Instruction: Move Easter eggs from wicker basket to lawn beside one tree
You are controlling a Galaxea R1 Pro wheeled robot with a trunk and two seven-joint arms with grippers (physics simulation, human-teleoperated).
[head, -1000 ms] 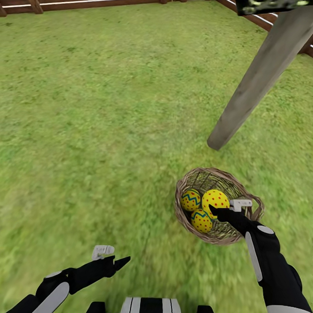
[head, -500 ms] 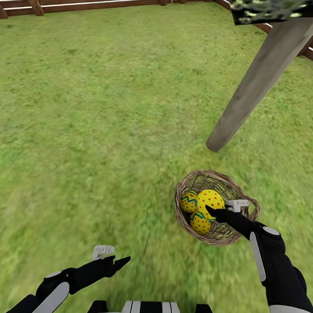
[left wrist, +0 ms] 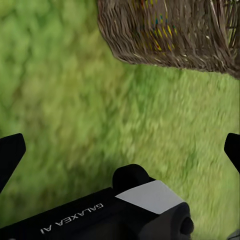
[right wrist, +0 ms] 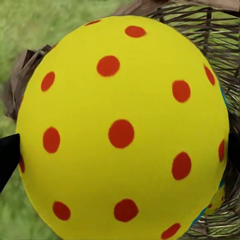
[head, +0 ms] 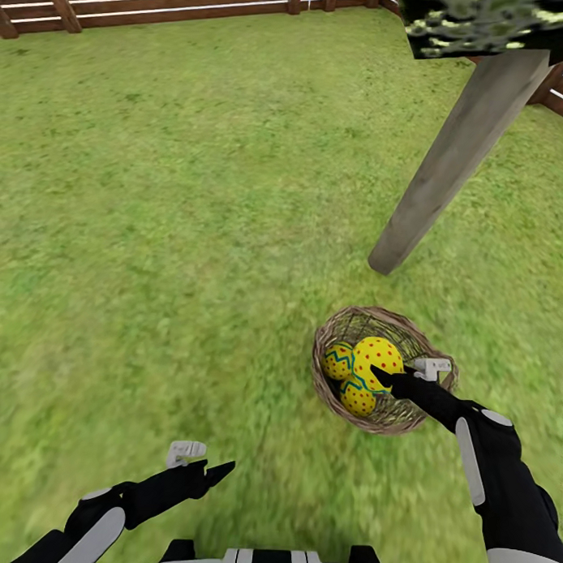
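The wicker basket [head: 411, 412] sits on the lawn [head: 170, 229] just in front of the tree trunk [head: 452, 162]. My right gripper [head: 389, 374] reaches in from the near right, shut on a yellow Easter egg with red dots [head: 376, 354]. This egg is raised over the other two. In the right wrist view the dotted egg [right wrist: 122, 127] sits between the black fingertips [right wrist: 7, 156]. Two eggs with blue zigzags [head: 336, 361] [head: 356, 396] lie in the basket's left half. My left gripper [head: 200, 462] hovers open over grass at the near left. The left wrist view faces the basket's side [left wrist: 170, 35].
The tree's dark foliage [head: 485, 21] hangs at the upper right above the slanting trunk. A brown slat fence [head: 161, 3] runs along the far edge and the right corner. Open grass spreads to the left and beyond the basket.
My right gripper has drawn the red-dotted egg up and to the left, so it now overlaps the two zigzag eggs. The left arm has stayed put.
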